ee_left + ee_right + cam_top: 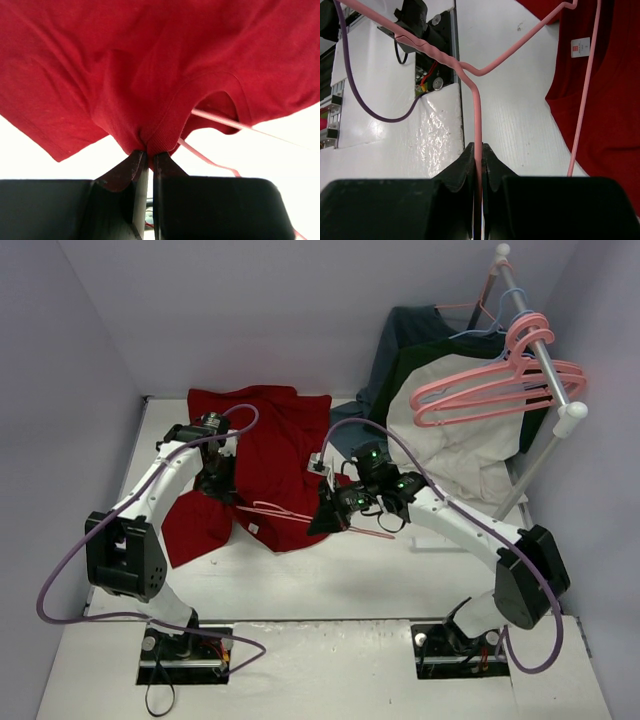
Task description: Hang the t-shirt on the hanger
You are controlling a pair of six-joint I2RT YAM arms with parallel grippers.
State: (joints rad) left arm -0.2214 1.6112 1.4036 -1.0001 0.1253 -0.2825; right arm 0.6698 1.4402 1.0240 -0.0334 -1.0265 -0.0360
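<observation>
The deep-red t-shirt (262, 455) lies spread on the white table, left of centre. My left gripper (222, 488) is shut on its collar rib (159, 140) and lifts the cloth a little. My right gripper (336, 517) is shut on a wire of the salmon-pink hanger (476, 107). The hanger (290, 512) lies partly over the shirt's lower part, and one arm of it runs into the neck opening (220, 119). The white neck label (580, 47) shows in the right wrist view.
A rack (540, 360) at the back right holds several more pink hangers (490, 390), a thin blue hanger (490, 325), a dark blue-grey garment (405, 340) and a cream-and-dark-green garment (455, 445). Purple cables loop along both arms.
</observation>
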